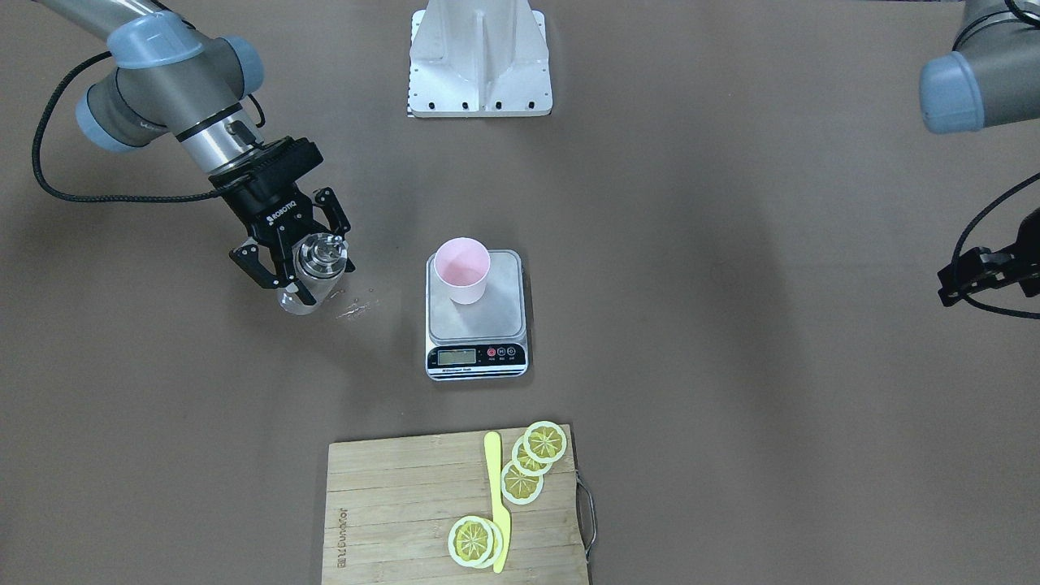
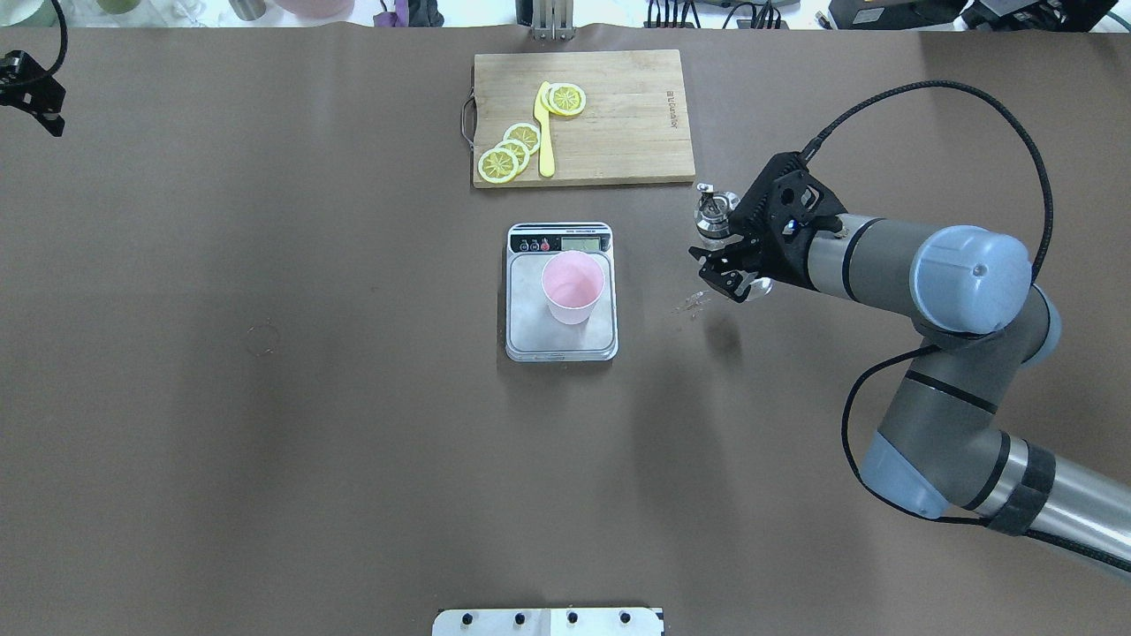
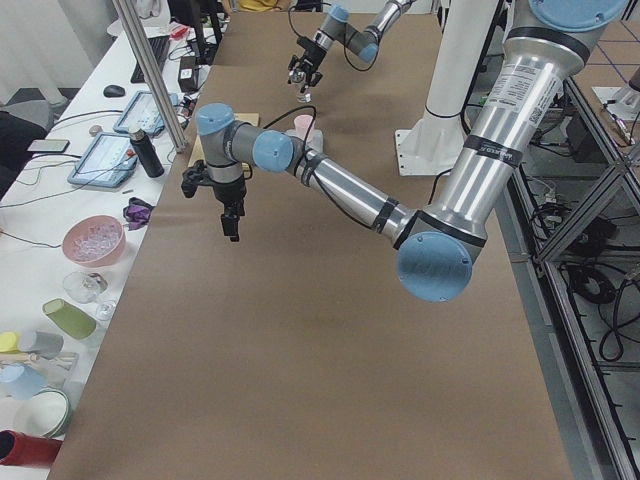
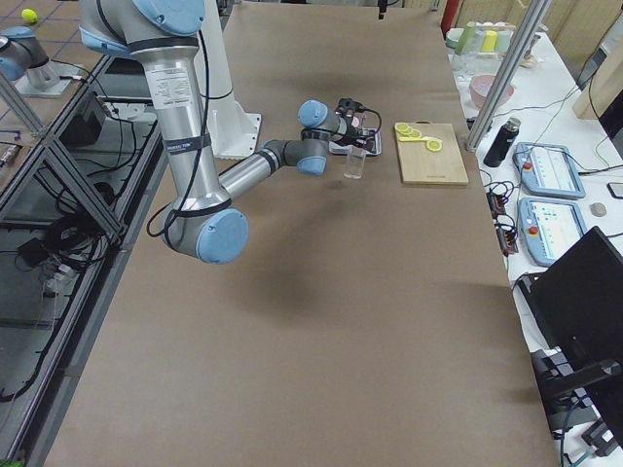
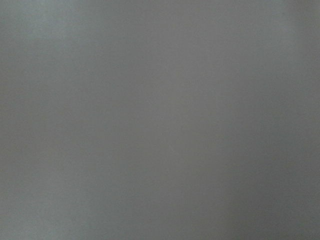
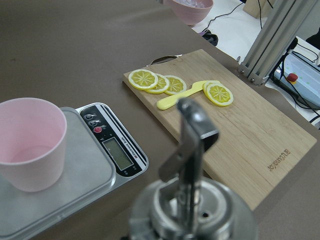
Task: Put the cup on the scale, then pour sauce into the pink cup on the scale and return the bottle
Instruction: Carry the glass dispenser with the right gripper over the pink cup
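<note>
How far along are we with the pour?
Done: cup stands on the scale. In hand: right gripper holds the bottle tilted beside the scale, drops on the table by it; whether the cup is filled is unclear. Left: pour if needed, set the bottle down, release.

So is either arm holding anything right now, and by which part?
Yes. The right pincer grips the glass bottle by its upper body, just below the silver pourer cap. The left pincer appears empty.

Wooden board; lemon slices, yellow knife atop
</note>
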You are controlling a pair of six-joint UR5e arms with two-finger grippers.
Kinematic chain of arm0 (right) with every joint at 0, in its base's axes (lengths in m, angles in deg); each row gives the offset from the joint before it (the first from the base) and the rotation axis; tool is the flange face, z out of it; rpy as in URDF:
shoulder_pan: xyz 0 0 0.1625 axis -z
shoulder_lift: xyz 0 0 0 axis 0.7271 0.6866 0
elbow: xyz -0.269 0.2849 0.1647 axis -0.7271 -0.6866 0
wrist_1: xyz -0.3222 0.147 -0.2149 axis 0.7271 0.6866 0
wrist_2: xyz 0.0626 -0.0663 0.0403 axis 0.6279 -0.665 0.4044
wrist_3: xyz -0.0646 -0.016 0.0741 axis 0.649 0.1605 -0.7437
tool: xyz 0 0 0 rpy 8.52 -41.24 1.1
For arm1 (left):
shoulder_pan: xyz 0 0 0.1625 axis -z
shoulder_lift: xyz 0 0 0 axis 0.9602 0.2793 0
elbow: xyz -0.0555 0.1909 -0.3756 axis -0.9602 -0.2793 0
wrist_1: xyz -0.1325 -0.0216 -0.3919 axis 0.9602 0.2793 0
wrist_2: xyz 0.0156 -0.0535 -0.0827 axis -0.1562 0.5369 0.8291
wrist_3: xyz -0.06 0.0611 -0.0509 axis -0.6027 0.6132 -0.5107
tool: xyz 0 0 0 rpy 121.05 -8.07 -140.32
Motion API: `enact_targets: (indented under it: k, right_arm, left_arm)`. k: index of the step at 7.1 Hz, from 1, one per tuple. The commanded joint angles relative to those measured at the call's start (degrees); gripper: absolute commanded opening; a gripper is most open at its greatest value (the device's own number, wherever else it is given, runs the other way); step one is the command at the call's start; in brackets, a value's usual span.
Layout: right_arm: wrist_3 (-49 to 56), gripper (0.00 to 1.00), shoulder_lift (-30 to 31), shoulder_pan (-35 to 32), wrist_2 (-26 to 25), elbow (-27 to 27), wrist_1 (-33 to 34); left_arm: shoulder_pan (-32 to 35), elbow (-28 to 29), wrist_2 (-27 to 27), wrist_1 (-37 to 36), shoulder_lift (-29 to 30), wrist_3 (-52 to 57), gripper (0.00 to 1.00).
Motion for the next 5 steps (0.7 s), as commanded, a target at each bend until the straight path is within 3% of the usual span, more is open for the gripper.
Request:
enact_targets:
  k: [1, 3, 5]
  right_arm:
    - [3.0, 0.36, -4.2, 1.0, -1.5, 1.2, 10.4]
    - [6.6, 0.35, -5.5, 1.1, -1.4, 1.2, 14.4]
    - [6.7, 0.35, -7.3, 1.5, -2.0, 2.6, 22.9]
  left_arm:
    - [1.8, 1.0, 0.3, 3.7, -3.2, 0.8, 0.99]
    - [3.1, 2.6, 0.8, 11.5, -7.7, 0.9, 0.99]
    - [4.2, 2.9, 1.2, 11.7, -10.9, 9.0, 0.99]
